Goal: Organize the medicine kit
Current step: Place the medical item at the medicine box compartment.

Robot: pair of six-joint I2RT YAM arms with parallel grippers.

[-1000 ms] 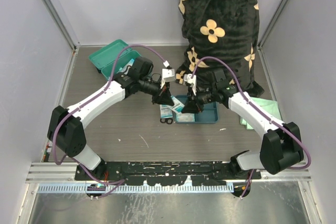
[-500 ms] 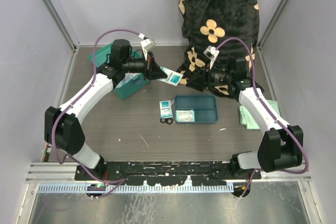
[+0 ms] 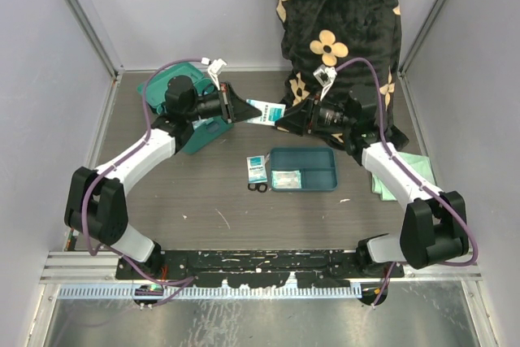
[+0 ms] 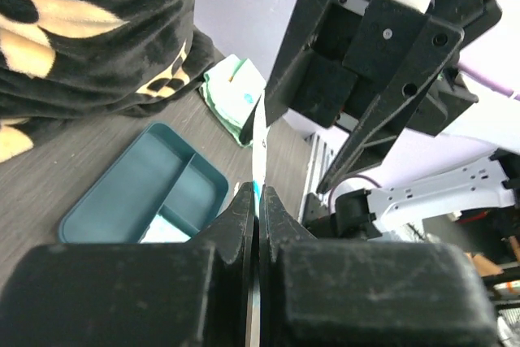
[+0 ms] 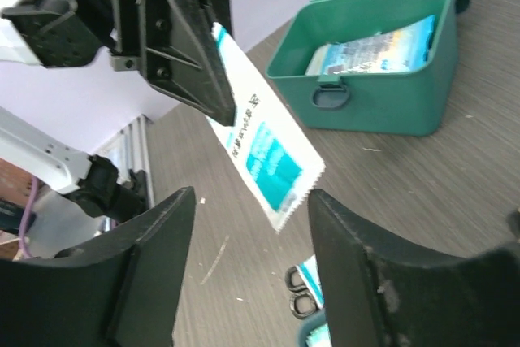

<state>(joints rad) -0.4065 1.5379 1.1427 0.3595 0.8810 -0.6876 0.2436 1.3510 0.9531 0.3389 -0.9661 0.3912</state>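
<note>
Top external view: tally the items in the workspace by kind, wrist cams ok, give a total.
Containers: 2, medicine kit, divided tray
Packets: 4, held packet in left gripper, kit packet, tray packet, table packet
Scissors: 1
Cloth: 1
Total: 8

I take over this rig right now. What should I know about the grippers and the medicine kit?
Left gripper: shut on a sachet, held in the air.
Right gripper: open, fingers either side of the sachet's free end, not gripping.
Medicine kit: lid open, one packet inside.
Left to do: held sachet, a packet in the blue tray, another packet and scissors beside the tray.
</note>
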